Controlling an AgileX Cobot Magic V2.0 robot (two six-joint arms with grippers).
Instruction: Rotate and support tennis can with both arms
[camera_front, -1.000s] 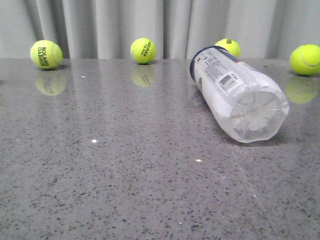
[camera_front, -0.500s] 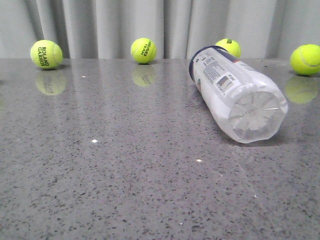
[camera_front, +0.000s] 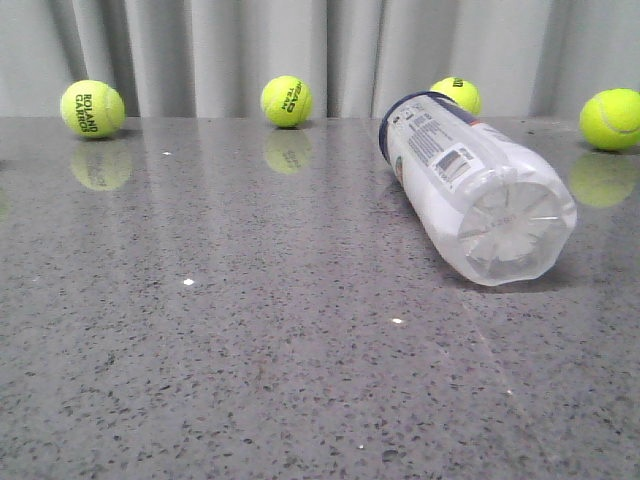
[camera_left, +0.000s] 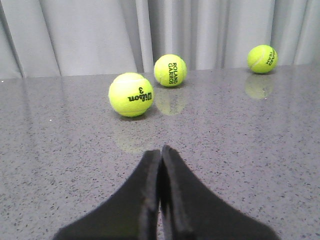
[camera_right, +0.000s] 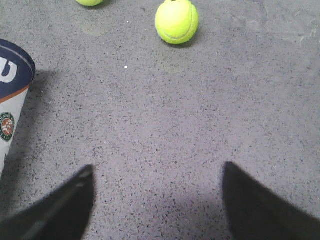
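Observation:
The tennis can (camera_front: 470, 190) lies on its side on the grey table at the right, clear bottom end toward the camera, navy rim toward the curtain. No arm shows in the front view. In the right wrist view the can's navy rim end (camera_right: 11, 95) sits at the picture's edge, apart from my right gripper (camera_right: 157, 172), which is open wide over bare table. My left gripper (camera_left: 161, 152) is shut with nothing in it, pointing at tennis balls; the can is out of that view.
Yellow-green tennis balls line the back by the grey curtain: one at far left (camera_front: 92, 109), one in the middle (camera_front: 287, 101), one behind the can (camera_front: 457, 94), one at far right (camera_front: 610, 119). A Wilson ball (camera_left: 131, 94) lies ahead of the left gripper.
The can has barely shifted, rocking slightly in place. No arm enters the front view.

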